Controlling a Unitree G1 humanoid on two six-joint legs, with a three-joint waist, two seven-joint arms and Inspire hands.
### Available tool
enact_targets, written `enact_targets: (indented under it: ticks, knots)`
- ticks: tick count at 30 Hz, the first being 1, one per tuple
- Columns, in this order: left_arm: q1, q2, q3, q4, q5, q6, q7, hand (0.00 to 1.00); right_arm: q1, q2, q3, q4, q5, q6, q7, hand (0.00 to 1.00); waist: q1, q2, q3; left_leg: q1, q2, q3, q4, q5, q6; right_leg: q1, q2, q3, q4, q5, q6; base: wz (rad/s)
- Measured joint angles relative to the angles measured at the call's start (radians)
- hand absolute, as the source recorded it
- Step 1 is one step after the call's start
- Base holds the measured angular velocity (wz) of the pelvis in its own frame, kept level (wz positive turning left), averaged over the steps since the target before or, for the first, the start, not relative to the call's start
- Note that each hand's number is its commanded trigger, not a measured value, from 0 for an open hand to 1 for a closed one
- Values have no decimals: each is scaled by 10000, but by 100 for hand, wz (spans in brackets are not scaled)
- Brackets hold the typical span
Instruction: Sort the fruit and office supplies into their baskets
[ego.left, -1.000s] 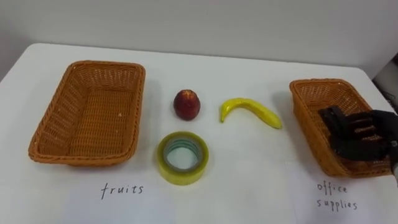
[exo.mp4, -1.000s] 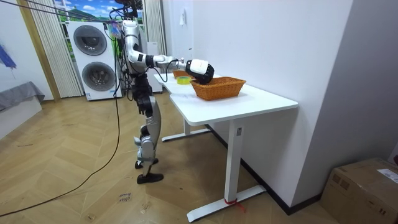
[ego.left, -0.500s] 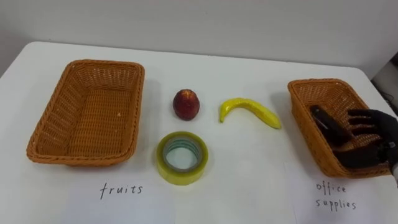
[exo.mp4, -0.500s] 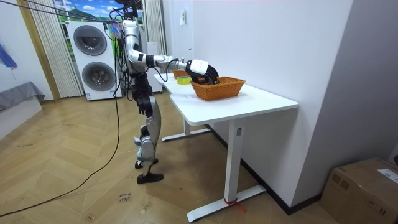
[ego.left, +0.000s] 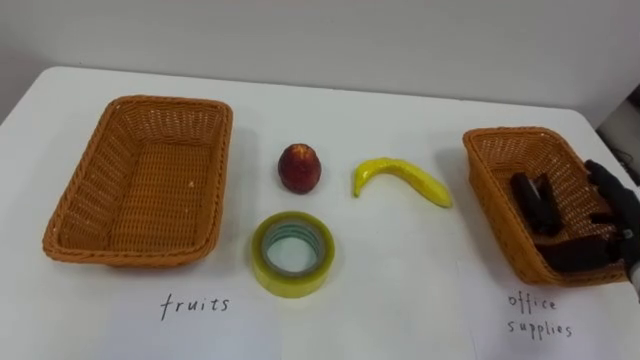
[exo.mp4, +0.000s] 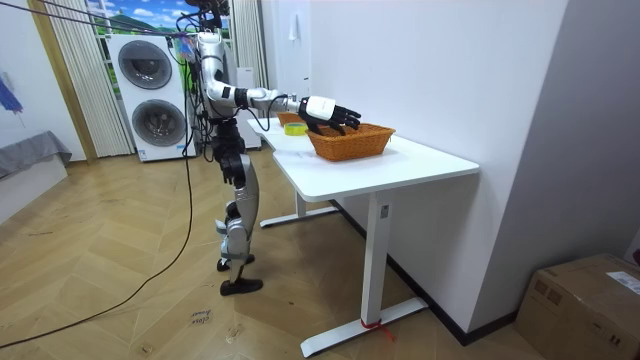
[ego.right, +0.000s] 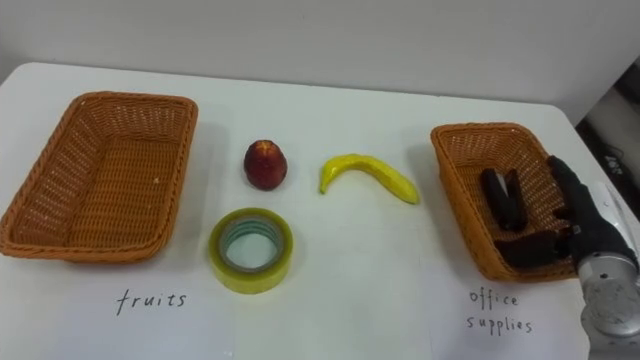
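A dark stapler-like item lies inside the wicker basket labelled office supplies, at the table's right. My right hand hovers open over that basket's right side, its fingers spread and holding nothing; it also shows in the room view. On the white table between the baskets lie a red apple, a yellow banana and a roll of yellow tape. The wicker basket labelled fruits stands at the left with nothing in it.
I stand at the long side of a white table set against a wall. Handwritten labels mark the table in front of each basket. Two stacked washing machines stand behind me across the wooden floor.
My right hand's fingers have gone from curled round the dark item to straight and spread. The item now lies loose in the office supplies basket.
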Motion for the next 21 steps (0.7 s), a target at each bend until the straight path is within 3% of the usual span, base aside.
enact_targets:
  ticks: [21]
  knots:
    - [-44,12,-14,0,-26,-6,43,0,-5,1,2,-443,889,15,63,0,7,84,28,-65,13,28,-30,0,0,14,29,20,14,-2,1,0]
